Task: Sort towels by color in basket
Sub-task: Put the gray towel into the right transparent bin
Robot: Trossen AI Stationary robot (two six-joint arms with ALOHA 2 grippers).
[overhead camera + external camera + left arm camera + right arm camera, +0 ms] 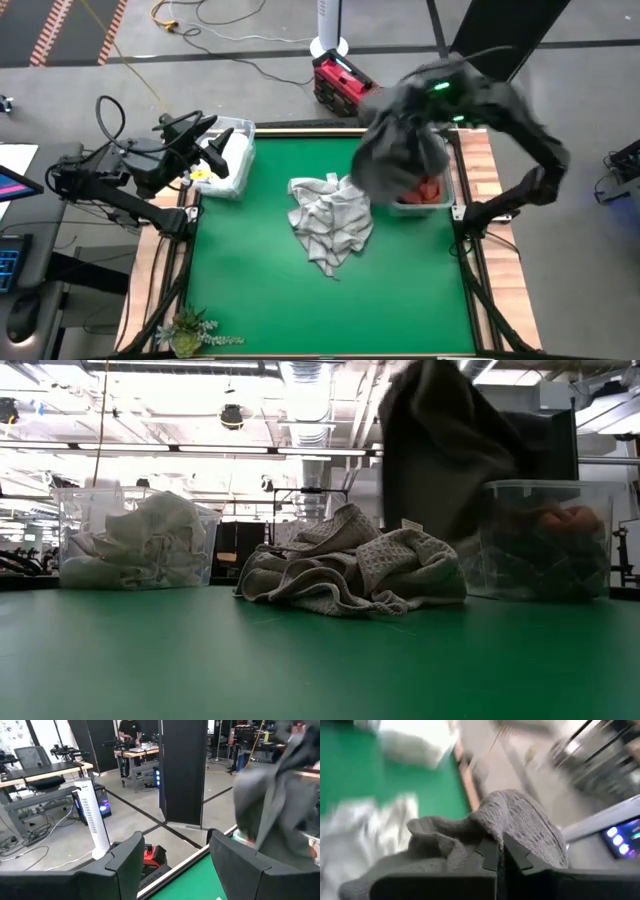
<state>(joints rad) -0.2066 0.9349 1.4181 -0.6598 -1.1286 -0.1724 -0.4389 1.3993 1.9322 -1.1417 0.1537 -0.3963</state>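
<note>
Terry cloth hangs in a soft, crumpled bunch from my right gripper, whose fingers are pinched tight on the dark grey towel, lifted high above the clear plastic bin at the table's right edge; rust orange fabric shows inside it. My left gripper waits with fingers parted over the left bin of white towels. On the green felt table, checked pale towels lie heaped mid-table.
</note>
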